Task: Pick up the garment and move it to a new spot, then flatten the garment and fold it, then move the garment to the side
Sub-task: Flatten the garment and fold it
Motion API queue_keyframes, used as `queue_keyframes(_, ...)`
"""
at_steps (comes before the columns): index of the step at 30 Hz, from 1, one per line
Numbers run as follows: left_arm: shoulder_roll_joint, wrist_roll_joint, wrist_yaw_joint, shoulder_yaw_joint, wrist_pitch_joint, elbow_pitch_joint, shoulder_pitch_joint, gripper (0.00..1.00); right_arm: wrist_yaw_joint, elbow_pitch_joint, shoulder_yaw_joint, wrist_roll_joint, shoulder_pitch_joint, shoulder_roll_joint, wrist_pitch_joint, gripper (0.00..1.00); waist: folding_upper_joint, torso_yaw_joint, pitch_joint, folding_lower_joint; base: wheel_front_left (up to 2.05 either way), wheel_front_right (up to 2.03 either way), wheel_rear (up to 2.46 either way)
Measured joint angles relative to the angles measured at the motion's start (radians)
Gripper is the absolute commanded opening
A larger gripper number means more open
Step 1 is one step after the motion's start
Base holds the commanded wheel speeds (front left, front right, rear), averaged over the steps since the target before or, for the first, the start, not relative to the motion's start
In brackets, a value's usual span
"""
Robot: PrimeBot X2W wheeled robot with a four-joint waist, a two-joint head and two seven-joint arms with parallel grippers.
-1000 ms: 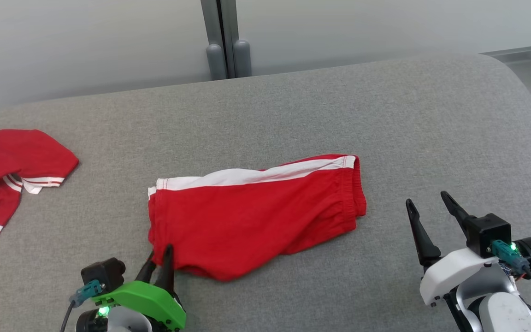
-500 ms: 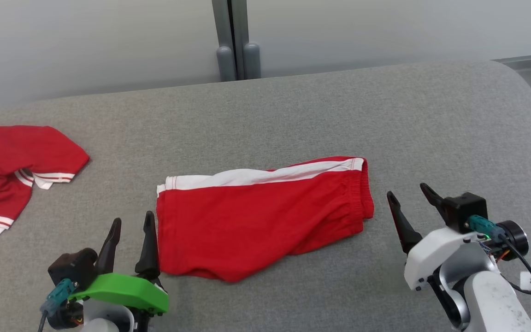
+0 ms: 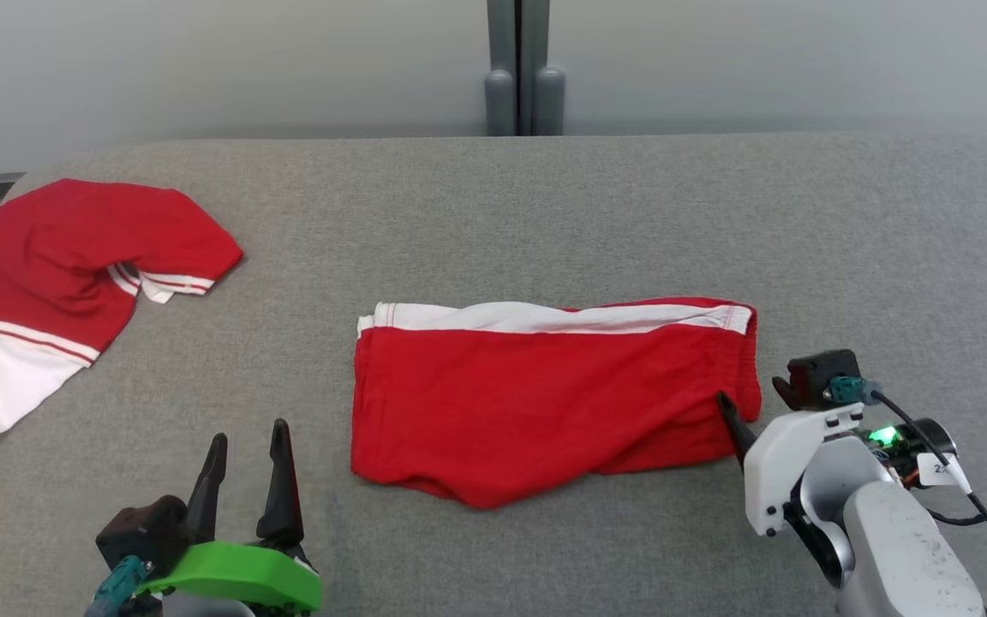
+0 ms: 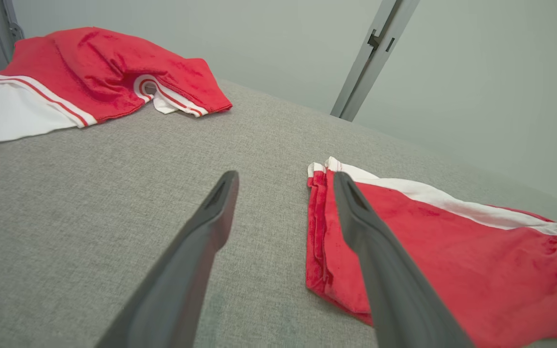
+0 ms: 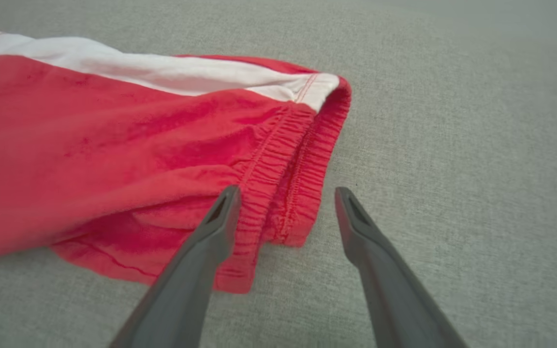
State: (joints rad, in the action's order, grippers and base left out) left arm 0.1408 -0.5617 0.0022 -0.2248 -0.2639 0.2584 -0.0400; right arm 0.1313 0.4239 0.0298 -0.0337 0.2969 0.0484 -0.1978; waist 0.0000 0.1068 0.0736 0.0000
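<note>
**Item: garment (image 3: 545, 403).** Red shorts with a white side stripe, laid out folded in half. They are located at the middle of the grey fabric-covered tabletop (image 3: 845, 240), slightly toward the near edge.

**Orientation.** The long axis is laid left to right. The elastic waistband is pointed to the right and the leg hems to the left. The white stripe is carried along the far edge. The near edge is left uneven, with a bulge at its middle, so flattening is judged incomplete.

**Left gripper (image 3: 248, 433).** It is held at the near left, just beside the hem end but apart from it. The jaws are spread wide and nothing is held. The position is judged to be a standby off the cloth.

**Right gripper (image 5: 286, 191).** It is placed at the near right corner of the garment, at the waistband. The jaws are spread wide and nothing is clamped. In the right wrist view one finger is seen over the gathered elastic and the other over bare tabletop, so the waistband edge is straddled. This placement is judged to prepare a pinch on that corner for smoothing or folding.

**Also present.** A second red-and-white garment (image 3: 74, 257) is left crumpled at the far left, well apart from the shorts.
</note>
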Motion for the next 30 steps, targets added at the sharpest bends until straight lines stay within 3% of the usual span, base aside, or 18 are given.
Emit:
queue_keyframes(11,-0.038,0.067,-0.039,0.072,0.0,-0.005,0.016,1.0,0.0,0.211,-0.028,-0.093,0.039,0.0,0.005,1.0,0.0,0.053,0.003,0.0,0.0,0.0,0.0)
queue_keyframes(13,-0.047,0.078,-0.047,0.077,0.0,-0.007,0.017,1.0,0.0,0.234,-0.002,-0.128,0.052,0.001,0.005,0.5,0.0,0.051,0.001,0.0,0.0,0.0,0.0)
queue_keyframes(14,-0.051,0.082,-0.048,0.078,0.0,-0.007,0.018,1.0,0.0,0.243,0.008,-0.141,0.057,0.001,0.005,0.35,0.0,0.05,0.0,0.0,0.0,0.0,0.0)
queue_keyframes(15,-0.054,0.087,-0.054,0.079,0.0,-0.007,0.018,1.0,0.0,0.252,0.02,-0.155,0.064,0.001,0.005,0.31,0.0,0.048,-0.001,0.0,0.0,0.0,0.0)
queue_keyframes(18,-0.062,0.104,-0.061,0.079,0.0,-0.008,0.018,1.0,0.0,0.282,0.046,-0.175,0.085,0.002,0.014,0.0,0.0,0.041,-0.004,0.0,0.0,0.0,0.0)
queue_keyframes(24,-0.072,0.128,-0.073,0.071,0.0,-0.014,0.02,1.0,0.0,0.332,0.077,-0.22,0.124,0.0,0.041,0.0,0.0,0.024,-0.014,0.0,0.0,0.0,0.0)
queue_keyframes(30,-0.08,0.138,-0.078,0.067,0.0,-0.021,0.034,1.0,0.0,0.349,0.032,-0.201,0.151,0.009,0.057,0.0,0.0,-0.009,-0.028,0.0,0.0,0.0,0.0)
